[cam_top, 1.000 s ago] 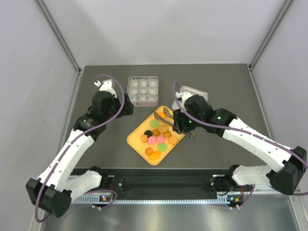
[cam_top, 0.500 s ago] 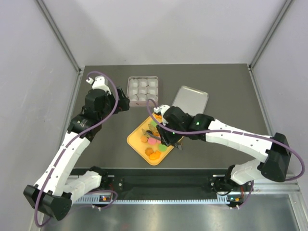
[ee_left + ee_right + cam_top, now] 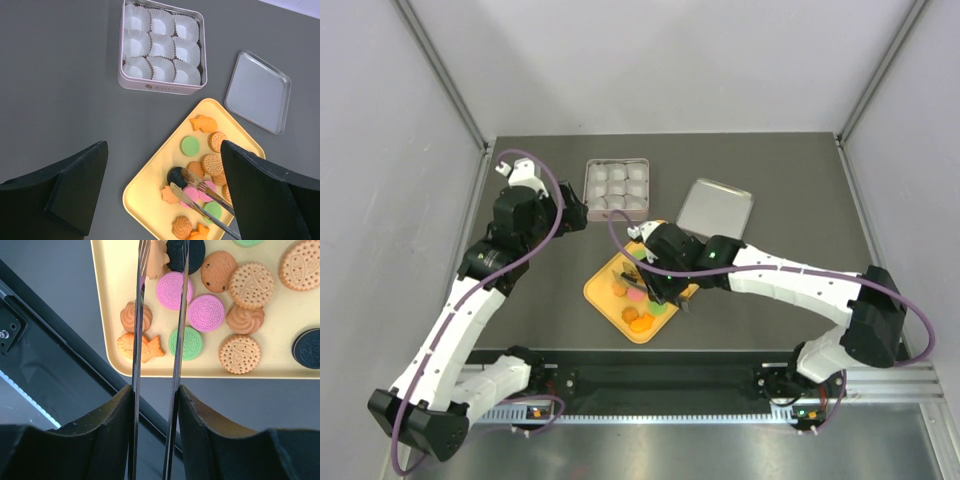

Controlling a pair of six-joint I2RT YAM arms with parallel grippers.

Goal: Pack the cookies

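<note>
- Holding 9 white paper cups (image 3: 162,46) in 3 rows of 3, the pink tin (image 3: 160,88) stands open on the bench (image 3: 60,75); a metal lid (image 3: 257,92) lies apart to its side.
- The yellow tray (image 3: 147,187) carries the cookies (image 3: 212,164), all flat, faces up.
- Round cookies show no long axis; 1 fish-shaped cookie (image 3: 141,347) lies crosswise to the tongs (image 3: 176,355).
- The right pincer (image 3: 155,395) grips the tongs, tips at a black cookie (image 3: 175,176).
- The left pincer (image 3: 164,150) stands spread wide above the bench.

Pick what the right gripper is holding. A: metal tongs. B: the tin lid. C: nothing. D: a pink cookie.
A: the right gripper is clamped on the metal tongs, whose tips reach over the cookies on the yellow tray.
</note>
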